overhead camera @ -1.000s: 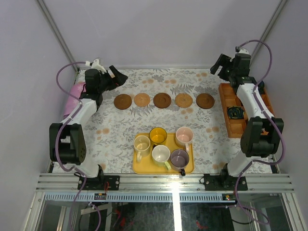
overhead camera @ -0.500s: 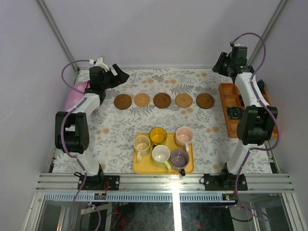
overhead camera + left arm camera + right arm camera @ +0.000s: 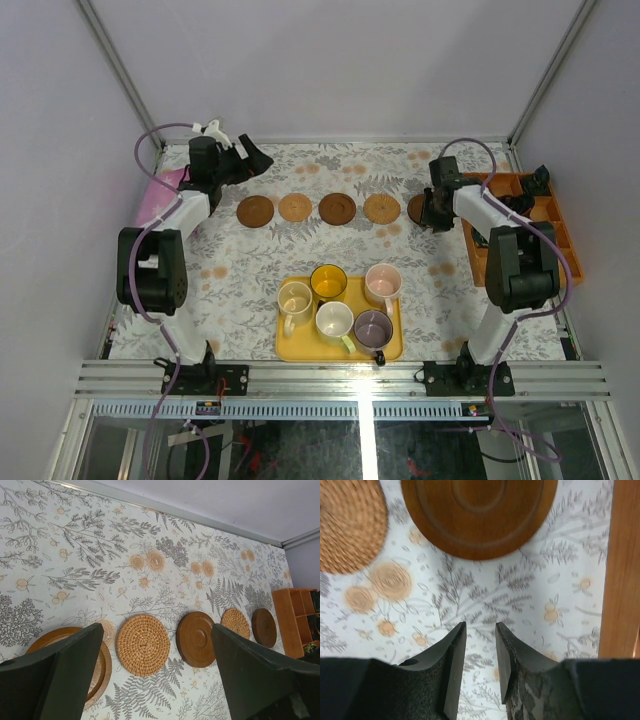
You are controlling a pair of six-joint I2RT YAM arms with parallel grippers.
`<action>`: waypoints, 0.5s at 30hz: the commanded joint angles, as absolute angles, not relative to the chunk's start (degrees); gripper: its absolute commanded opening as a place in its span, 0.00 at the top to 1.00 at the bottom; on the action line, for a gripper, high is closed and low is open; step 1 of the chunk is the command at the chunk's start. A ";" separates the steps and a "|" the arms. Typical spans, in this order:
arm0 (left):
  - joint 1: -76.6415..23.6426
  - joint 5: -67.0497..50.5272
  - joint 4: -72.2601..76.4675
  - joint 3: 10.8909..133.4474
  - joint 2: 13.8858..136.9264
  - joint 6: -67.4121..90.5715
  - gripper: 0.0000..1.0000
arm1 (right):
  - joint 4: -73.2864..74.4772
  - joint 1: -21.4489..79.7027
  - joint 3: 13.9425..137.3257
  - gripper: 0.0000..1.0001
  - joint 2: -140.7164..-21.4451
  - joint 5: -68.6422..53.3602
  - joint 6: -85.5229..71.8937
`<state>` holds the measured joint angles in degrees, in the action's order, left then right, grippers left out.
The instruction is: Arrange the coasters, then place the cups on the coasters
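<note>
Worryingly, the right end effector (image 3: 480,627), slightly parted and empty beside the dark brown wooden coaster (image 3: 479,515), could nudge it askew; the left end effector (image 3: 156,630) gapes wide.

Yellow tray (image 3: 292,350): near centre of the floral counter (image 3: 240,275). Orange compartment tray (image 3: 560,222): to its far right. Pink object (image 3: 153,203): to its far left.

Open strip between coasters (image 3: 338,208) and yellow tray (image 3: 295,349) full of cups (image 3: 334,320).

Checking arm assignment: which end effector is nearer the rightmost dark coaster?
Right. The right end effector hangs beside the rightmost dark coaster; left end effector is near the row's opposite end.
</note>
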<state>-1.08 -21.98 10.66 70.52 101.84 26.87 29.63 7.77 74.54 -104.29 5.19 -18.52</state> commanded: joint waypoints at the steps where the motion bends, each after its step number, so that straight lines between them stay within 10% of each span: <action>1: -1.23 -22.56 12.31 69.37 101.25 26.18 0.12 | 30.01 7.81 70.88 0.63 -98.93 9.38 -22.57; 15: -1.50 -23.38 12.51 66.63 100.33 28.19 0.11 | 26.35 7.64 69.93 0.63 -104.50 12.18 -21.40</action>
<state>-1.15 -23.20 10.66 67.79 101.84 28.03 28.75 7.86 68.29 -102.19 10.37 -21.61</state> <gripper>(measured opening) 0.885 0.371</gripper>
